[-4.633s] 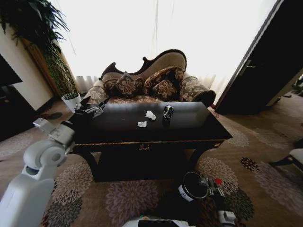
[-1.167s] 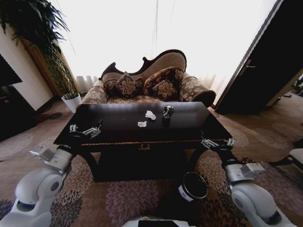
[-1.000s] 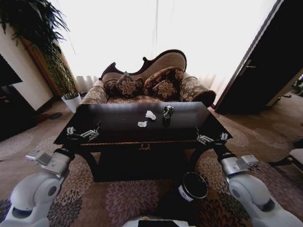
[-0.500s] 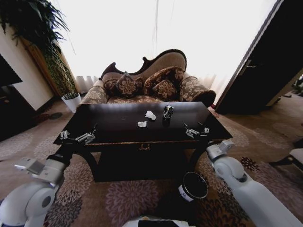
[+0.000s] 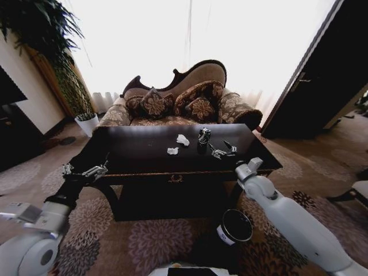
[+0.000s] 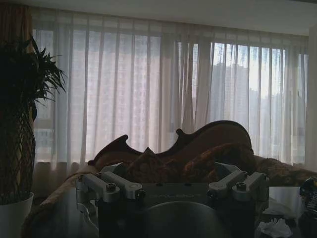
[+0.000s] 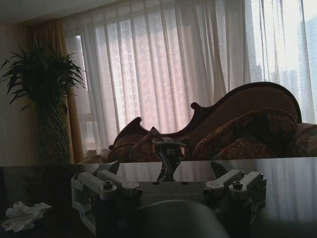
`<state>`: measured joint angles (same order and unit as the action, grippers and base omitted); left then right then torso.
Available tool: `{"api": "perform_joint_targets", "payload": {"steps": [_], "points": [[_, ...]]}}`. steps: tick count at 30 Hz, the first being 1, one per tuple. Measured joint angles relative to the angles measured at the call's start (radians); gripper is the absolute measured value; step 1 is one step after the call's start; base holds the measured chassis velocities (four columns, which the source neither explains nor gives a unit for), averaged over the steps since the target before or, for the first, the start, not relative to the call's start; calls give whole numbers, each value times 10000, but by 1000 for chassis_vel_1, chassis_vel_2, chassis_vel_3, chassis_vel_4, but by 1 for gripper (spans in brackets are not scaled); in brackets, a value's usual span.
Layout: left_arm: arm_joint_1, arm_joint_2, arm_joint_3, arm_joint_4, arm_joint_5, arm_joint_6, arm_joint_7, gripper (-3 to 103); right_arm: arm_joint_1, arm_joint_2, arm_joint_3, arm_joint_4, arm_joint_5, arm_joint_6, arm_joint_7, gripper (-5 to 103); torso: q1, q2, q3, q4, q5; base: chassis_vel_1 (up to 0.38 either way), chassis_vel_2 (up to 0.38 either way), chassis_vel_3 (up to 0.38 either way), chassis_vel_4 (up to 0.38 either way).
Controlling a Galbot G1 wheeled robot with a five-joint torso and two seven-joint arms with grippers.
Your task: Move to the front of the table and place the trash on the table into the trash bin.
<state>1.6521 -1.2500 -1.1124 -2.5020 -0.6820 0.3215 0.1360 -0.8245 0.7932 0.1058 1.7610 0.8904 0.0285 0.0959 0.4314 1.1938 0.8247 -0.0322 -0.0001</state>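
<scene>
Reaching out over the table (image 5: 144, 158), the right gripper (image 5: 222, 150) hangs above the shiny top with its fingers spread wide and nothing in them. The can (image 5: 203, 135) stands just beside it, at about 10 o'clock from the gripper, and they are not touching. In the right wrist view the can (image 7: 169, 158) stands upright straight ahead, between the 2 open fingers but farther off.

2 paper wads lie on the table near the can. 1 wad (image 5: 182, 140) sits at 9 o'clock from the can, and the other wad (image 5: 172, 151) lies at about 7 o'clock from the first. They are close to each other but apart.

The left gripper (image 5: 84, 171) is at the table's front left corner, at about 9 o'clock from the wads and well apart from them. Its fingers are spread open too and hold nothing.

The bin (image 5: 234, 226) stands on the carpet (image 5: 155, 241) in front of the table, at about 6 o'clock from the right gripper. It is under the right arm.

A sofa (image 5: 178, 100) stands behind the table, by the bright curtains (image 5: 172, 40).
</scene>
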Motion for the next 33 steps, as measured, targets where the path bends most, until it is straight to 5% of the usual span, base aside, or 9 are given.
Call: {"api": "perform_joint_targets", "payload": {"steps": [8, 23, 33], "points": [[-145, 79, 77, 0, 2, 0, 0, 100, 694, 183, -337, -676, 180, -93, 2, 100, -1, 1, -1, -5, 2, 0, 0, 0, 0], [-364, 181, 194, 204, 31, 2, -3, 100, 2378, 177, -1479, -1222, 506, -1654, 589, 100, -1, 0, -1, -2, 1, 0, 0, 0, 0], [-428, 198, 237, 342, 48, 7, -3, 100, 2813, 461, -1955, -1785, 557, -1763, 569, 100, -1, 1, -1, -2, 0, 0, 0, 0, 0]]}}
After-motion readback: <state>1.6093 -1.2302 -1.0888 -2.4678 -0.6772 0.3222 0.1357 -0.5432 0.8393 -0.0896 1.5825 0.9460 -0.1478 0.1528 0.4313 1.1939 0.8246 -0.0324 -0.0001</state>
